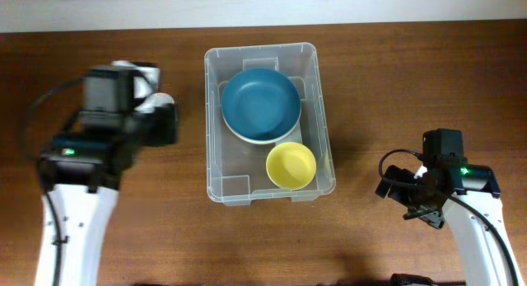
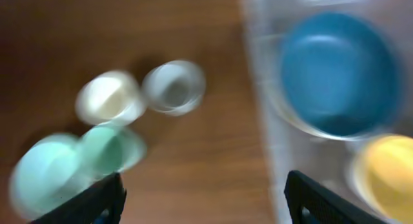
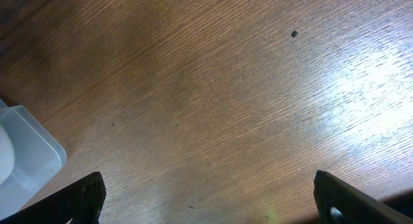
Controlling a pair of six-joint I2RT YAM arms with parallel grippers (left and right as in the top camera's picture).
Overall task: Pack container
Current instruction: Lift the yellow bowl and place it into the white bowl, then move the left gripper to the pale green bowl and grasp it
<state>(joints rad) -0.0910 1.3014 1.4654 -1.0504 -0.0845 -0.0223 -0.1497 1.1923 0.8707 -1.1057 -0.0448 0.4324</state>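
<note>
Lying under the spread left end effector [image 2: 203, 179] and spread right end effector [image 3: 208, 179], the wood-grain table [image 1: 395, 88] bears the container [image 1: 212, 129].

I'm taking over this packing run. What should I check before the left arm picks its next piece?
1. Left gripper open, empty: ok.
2. Right gripper open over table, clear of container: ok.
3. Space in container beside blue bowl and yellow bowl: ok.
4. White cup, clear cup, green cup waiting outside container: ok.
5. Left wrist view sharp enough to aim: not ok, blurred.
</note>
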